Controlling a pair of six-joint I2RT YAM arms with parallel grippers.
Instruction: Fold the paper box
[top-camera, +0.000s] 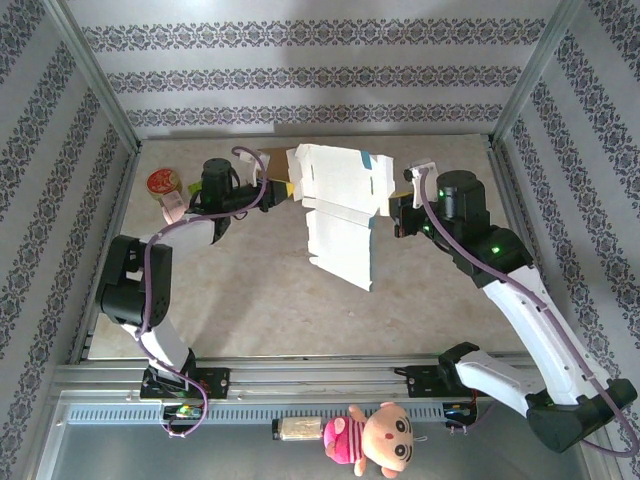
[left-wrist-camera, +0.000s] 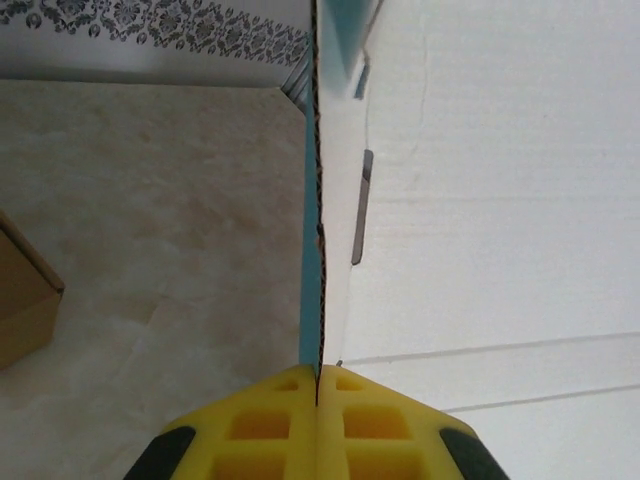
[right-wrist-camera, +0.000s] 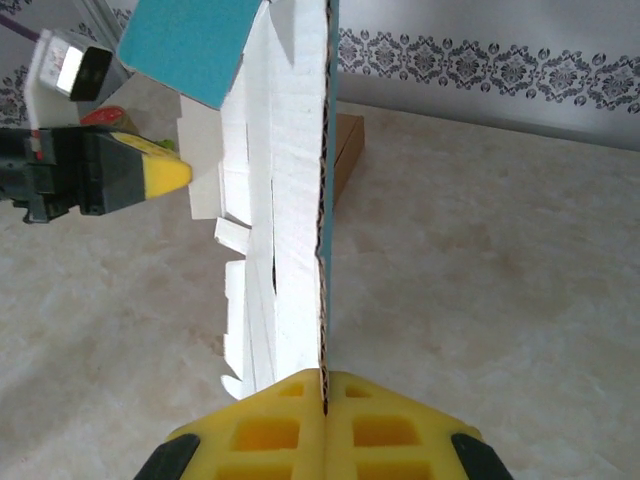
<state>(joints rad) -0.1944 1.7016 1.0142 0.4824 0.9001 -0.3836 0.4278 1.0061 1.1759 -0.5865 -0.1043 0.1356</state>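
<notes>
My left gripper (left-wrist-camera: 317, 388) is fully closed, its yellow pads pinching one corrugated edge of the paper box (top-camera: 340, 195). My right gripper (right-wrist-camera: 323, 388) is likewise clamped on the opposite edge. Gripping both sides probably keeps the white blank spread and steady above the table (top-camera: 250, 290), so the loose front panel hangs toward the near side, ready for creasing. Beyond it lies a brown carton (right-wrist-camera: 348, 150). No brand, label or printing is legible; the teal faces are plain.
</notes>
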